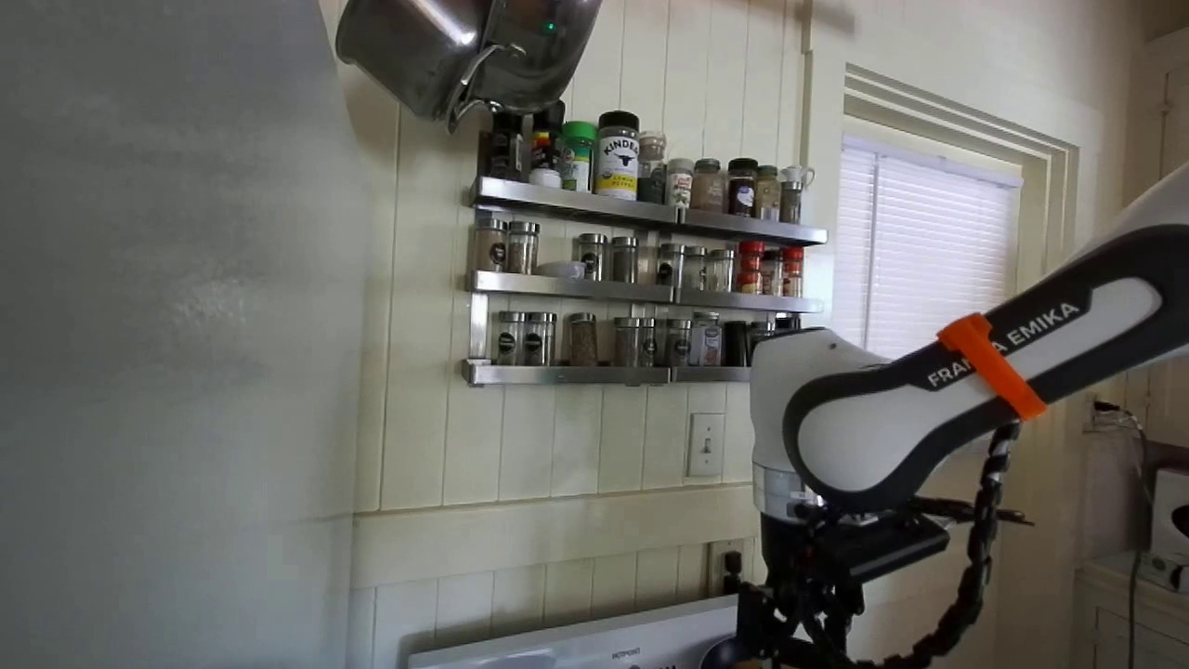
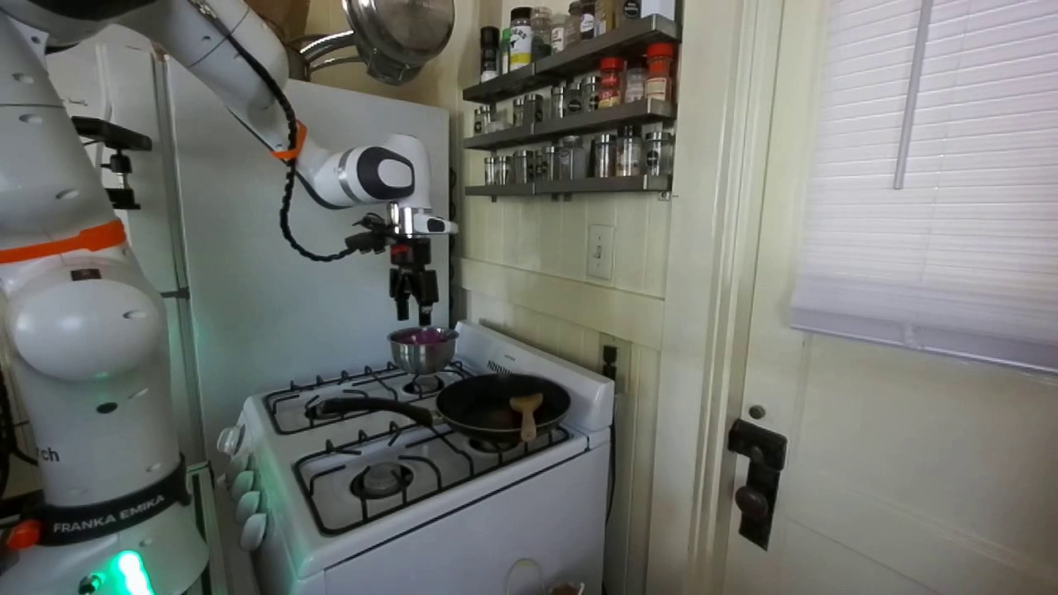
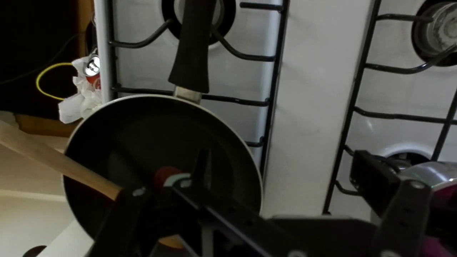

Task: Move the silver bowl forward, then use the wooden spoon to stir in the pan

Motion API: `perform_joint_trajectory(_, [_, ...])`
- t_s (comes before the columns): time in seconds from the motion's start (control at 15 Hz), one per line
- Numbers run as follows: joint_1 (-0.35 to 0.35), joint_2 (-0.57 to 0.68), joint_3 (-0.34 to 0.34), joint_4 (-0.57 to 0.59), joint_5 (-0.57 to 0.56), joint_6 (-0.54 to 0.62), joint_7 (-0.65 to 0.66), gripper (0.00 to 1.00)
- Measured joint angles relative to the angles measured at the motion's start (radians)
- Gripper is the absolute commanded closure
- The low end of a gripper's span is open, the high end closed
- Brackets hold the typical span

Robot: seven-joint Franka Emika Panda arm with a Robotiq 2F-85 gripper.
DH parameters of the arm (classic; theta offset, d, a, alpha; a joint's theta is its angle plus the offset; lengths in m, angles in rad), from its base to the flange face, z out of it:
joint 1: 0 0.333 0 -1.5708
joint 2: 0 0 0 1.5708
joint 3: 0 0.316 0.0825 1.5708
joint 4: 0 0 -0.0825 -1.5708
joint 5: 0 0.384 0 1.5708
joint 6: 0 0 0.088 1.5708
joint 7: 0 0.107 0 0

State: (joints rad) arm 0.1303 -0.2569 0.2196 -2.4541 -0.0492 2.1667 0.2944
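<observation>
Nearest is the gripper (image 3: pixel 281 160), dark along the bottom of the wrist view, its fingers (image 3: pixel 373 184) spread wide apart and holding nothing. The bowl (image 2: pixel 423 354) stands upright on a grate (image 3: pixel 358 89), its mouth facing up; in an exterior view the fingertips hang just above it. From the wrist it shows low at the right edge, partly covered by a finger, with something pink inside.

The spoon (image 3: pixel 78 173) lies across the pan (image 3: pixel 135 125); in an exterior view it is below and to the right of the gripper, well apart. Seen from the wrist, its long axis slants from the left edge down toward the bottom middle, over the rim and behind the gripper. In an exterior view it looks much shorter, at the pan's near rim. The pan's handle (image 3: pixel 194 46) points to the front of the stove (image 2: pixel 463 529), where the knobs (image 2: pixel 248 506) are.

Only the wrist view shows plainly a can (image 3: pixel 93 66) and white paper (image 3: pixel 73 107) beside the stove. An exterior view takes in the arm's base (image 2: pixel 107 446); jars (image 1: pixel 583 341) on shelves (image 1: pixel 576 199) appear in both exterior views.
</observation>
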Motion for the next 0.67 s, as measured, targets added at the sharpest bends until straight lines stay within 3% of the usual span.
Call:
perform_joint_trajectory(0.27, [0.031, 0.053, 0.048, -0.062, -0.026, 0.208, 0.007, 0.0])
perform_joint_trajectory(0.47, [0.031, 0.142, 0.077, -0.056, -0.14, 0.356, 0.105, 0.0])
perform_joint_trajectory(0.67, [0.028, 0.209, 0.073, -0.033, -0.204, 0.384, 0.165, 0.0])
